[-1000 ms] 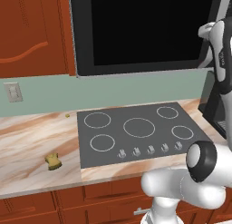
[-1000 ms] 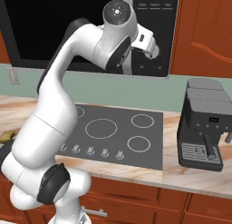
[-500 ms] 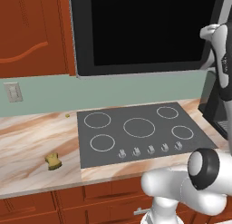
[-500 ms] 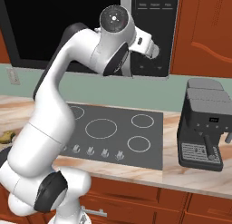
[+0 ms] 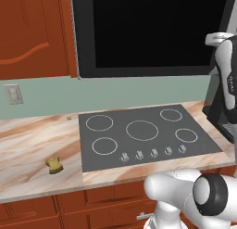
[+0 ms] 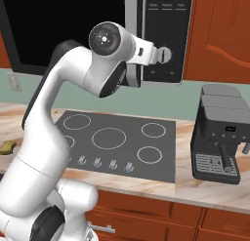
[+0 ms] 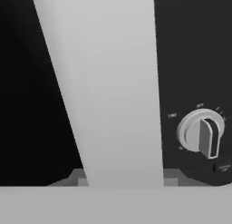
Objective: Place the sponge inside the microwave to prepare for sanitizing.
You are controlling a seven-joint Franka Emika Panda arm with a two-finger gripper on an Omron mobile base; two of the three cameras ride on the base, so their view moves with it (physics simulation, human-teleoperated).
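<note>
Up at the microwave [image 6: 161, 35], the gripper [image 7: 122, 175] clenches its upright door handle [image 7: 108, 87]; the sponge [image 5: 55, 164] lies far off at seven o'clock.

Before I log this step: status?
Gripper shut on microwave door handle. Sponge on counter, left of cooktop. Microwave door slightly open.

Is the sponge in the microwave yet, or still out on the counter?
Still out. The sponge lies on the marble counter left of the cooktop, well below the microwave, whose dark glass door looks slightly open.
</note>
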